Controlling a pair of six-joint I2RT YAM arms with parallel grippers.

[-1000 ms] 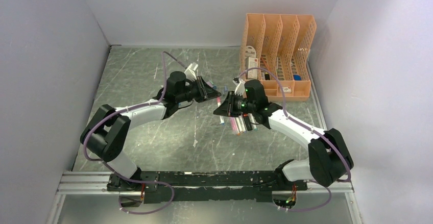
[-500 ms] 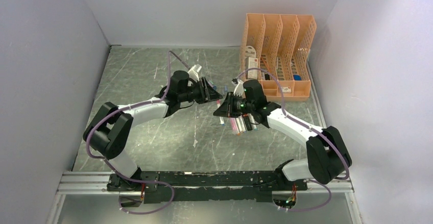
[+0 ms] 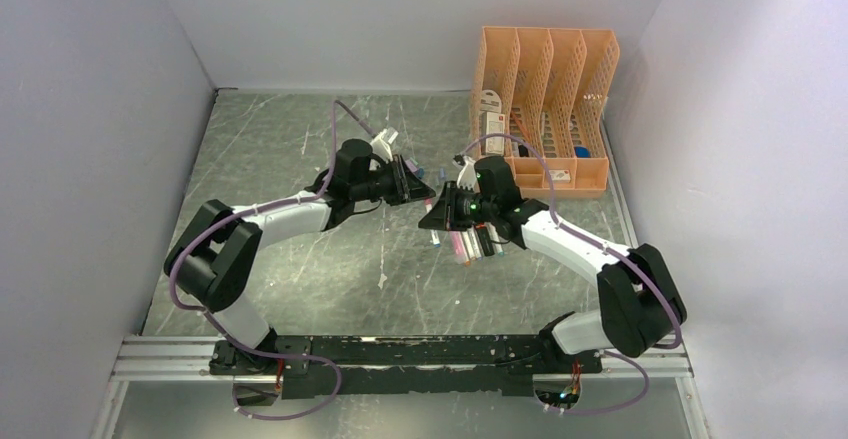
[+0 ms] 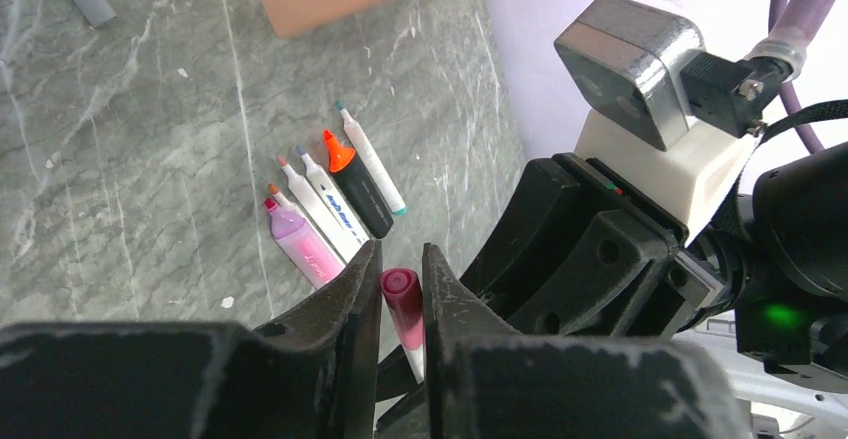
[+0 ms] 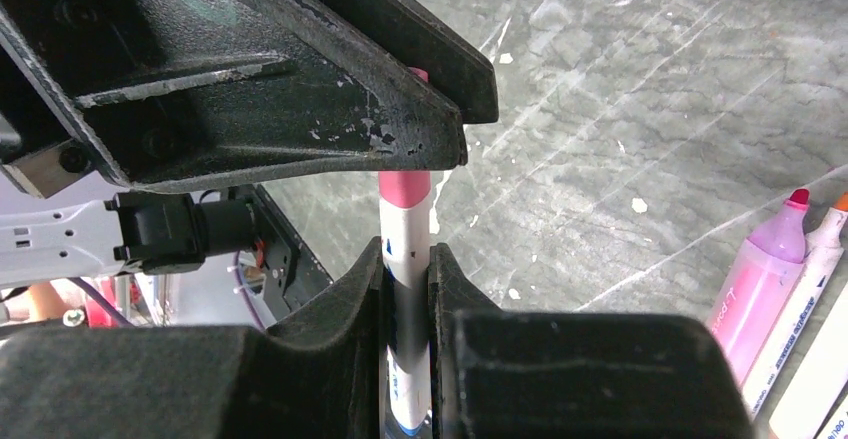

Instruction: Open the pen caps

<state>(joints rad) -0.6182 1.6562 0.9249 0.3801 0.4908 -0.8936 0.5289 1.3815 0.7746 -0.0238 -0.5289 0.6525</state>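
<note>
Top view, grippers: the left gripper [image 3: 418,185] and the right gripper [image 3: 437,209] meet nose to nose above the middle of the grey marbled counter [image 3: 290,149].
Top view, loose pens: a row of slim markers [image 3: 470,244] lies on the counter just under the right wrist. Their ends are too small to read here.
Top view, organiser: the peach mesh file organiser [image 3: 545,89] stands upright at the far right corner.
Left wrist view, cap: the pink plastic pen cap [image 4: 400,287] sits between the left gripper's two black fingers [image 4: 350,294], which are closed against it on both sides.
Left wrist view, counter: several markers lie side by side with bare tips, among them a stubby black marker with an orange tip [image 4: 355,187] and a pink marker [image 4: 302,244].
Right wrist view, pen: the white-barrelled pen [image 5: 408,259] is clamped between the right gripper's fingers. Its pink cap is seated on the barrel, and the cap's middle is hidden behind the left gripper's fingers, its far end peeking out beyond them.
</note>
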